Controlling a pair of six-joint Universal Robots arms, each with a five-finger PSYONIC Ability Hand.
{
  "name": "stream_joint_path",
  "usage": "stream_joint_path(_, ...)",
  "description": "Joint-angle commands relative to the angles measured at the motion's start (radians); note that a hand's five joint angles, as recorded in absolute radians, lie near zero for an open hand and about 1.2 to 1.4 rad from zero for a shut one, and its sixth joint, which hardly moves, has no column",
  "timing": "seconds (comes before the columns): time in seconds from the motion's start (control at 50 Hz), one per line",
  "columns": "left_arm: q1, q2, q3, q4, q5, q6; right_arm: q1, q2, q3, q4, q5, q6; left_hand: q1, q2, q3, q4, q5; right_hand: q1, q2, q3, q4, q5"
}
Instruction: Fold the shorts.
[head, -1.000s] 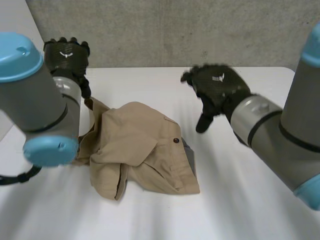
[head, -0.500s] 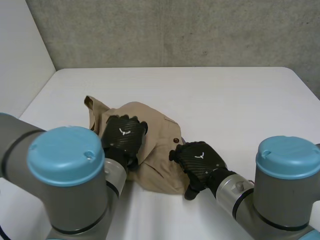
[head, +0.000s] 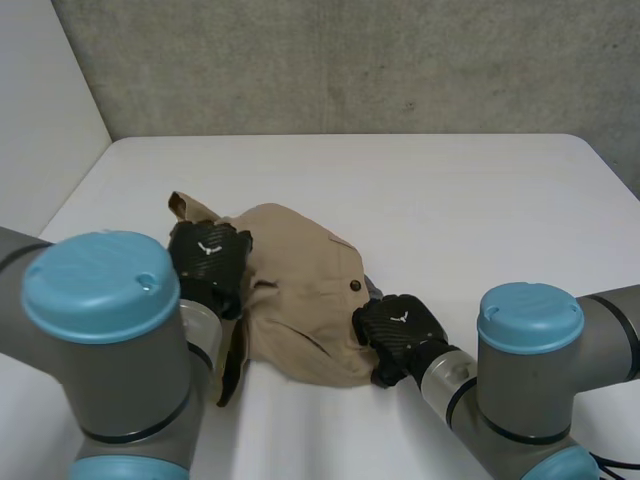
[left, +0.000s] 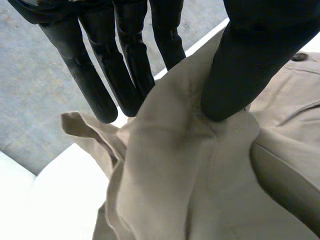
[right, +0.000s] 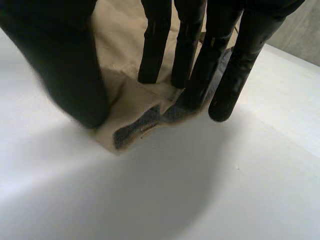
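The tan shorts (head: 300, 290) lie crumpled on the white table (head: 470, 200), with a dark button near their right side. My left hand (head: 208, 258) is on their left part. In the left wrist view its thumb (left: 250, 60) and fingers (left: 131, 70) pinch a raised ridge of the shorts (left: 200, 165). My right hand (head: 398, 325) sits at the near right corner. In the right wrist view its thumb (right: 65, 65) and fingers (right: 192, 70) close on that corner of the shorts (right: 127, 100), where grey lining shows.
A grey concrete wall (head: 350, 60) runs behind the table and a white panel (head: 50, 120) stands at the left. Bare tabletop (right: 200, 190) lies to the right of the shorts and in front of them.
Both hands came down from above the table's far side onto the shorts and closed their fingers on the cloth. The shorts have bunched up a little under them.
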Motion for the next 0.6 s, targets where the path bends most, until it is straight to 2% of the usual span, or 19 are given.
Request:
stream_joint_path(0.02,0.039,0.09,-0.056,-0.003,0.003,0.0,-0.006,-0.012,-0.011,-0.037,0.003,-0.002,0.157,0.132,0.142,0.136,0.148,0.662,0.507,0.488,0.488,0.554)
stream_joint_path(0.14,0.14,0.198,-0.114,-0.003,0.053,-0.002,-0.012,-0.09,-0.046,-0.037,0.014,-0.011,0.101,0.076,0.087,0.08,0.092,0.662,0.507,0.488,0.488,0.554)
stream_joint_path(0.22,0.215,0.259,-0.142,-0.006,0.156,-0.003,-0.054,-0.169,-0.081,-0.031,0.042,-0.035,0.095,0.07,0.081,0.074,0.086,0.662,0.507,0.488,0.488,0.554)
stream_joint_path(0.24,0.258,0.277,-0.153,-0.006,0.203,-0.006,-0.069,-0.181,-0.087,-0.029,0.048,-0.046,0.095,0.07,0.081,0.074,0.086,0.662,0.507,0.488,0.488,0.554)
stream_joint_path(0.3,0.31,0.294,-0.171,-0.009,0.28,-0.008,-0.12,-0.222,-0.109,-0.031,0.074,-0.101,0.095,0.07,0.081,0.074,0.086,0.662,0.507,0.488,0.488,0.554)
stream_joint_path(0.32,0.333,0.303,-0.182,-0.011,0.329,-0.009,-0.127,-0.228,-0.115,-0.031,0.079,-0.115,0.092,0.067,0.078,0.071,0.083,0.662,0.507,0.488,0.488,0.554)
stream_joint_path(0.4,0.362,0.304,-0.188,-0.009,0.435,-0.012,-0.134,-0.239,-0.149,-0.031,0.102,-0.156,0.01,-0.015,-0.004,-0.011,0.001,0.662,0.507,0.488,0.488,0.554)
stream_joint_path(0.44,0.372,0.302,-0.186,-0.008,0.457,-0.014,-0.132,-0.244,-0.156,-0.031,0.121,-0.164,-0.025,-0.05,-0.04,-0.046,-0.034,0.662,0.507,0.488,0.488,0.554)
stream_joint_path(0.46,0.379,0.301,-0.188,-0.008,0.464,-0.012,-0.13,-0.248,-0.159,-0.031,0.128,-0.164,-0.06,-0.085,-0.075,-0.081,-0.069,0.662,0.507,0.488,0.488,0.554)
stream_joint_path(0.56,0.451,0.297,-0.19,-0.015,0.48,0.0,-0.124,-0.258,-0.153,-0.026,0.141,-0.166,-0.617,-0.642,-0.632,-0.638,-0.626,0.662,0.507,0.488,0.488,0.554)
stream_joint_path(0.6,0.459,0.304,-0.188,-0.025,0.48,-0.002,-0.123,-0.255,-0.138,-0.023,0.141,-0.167,-0.686,-0.711,-0.7,-0.707,-0.695,0.662,0.507,0.488,0.488,0.554)
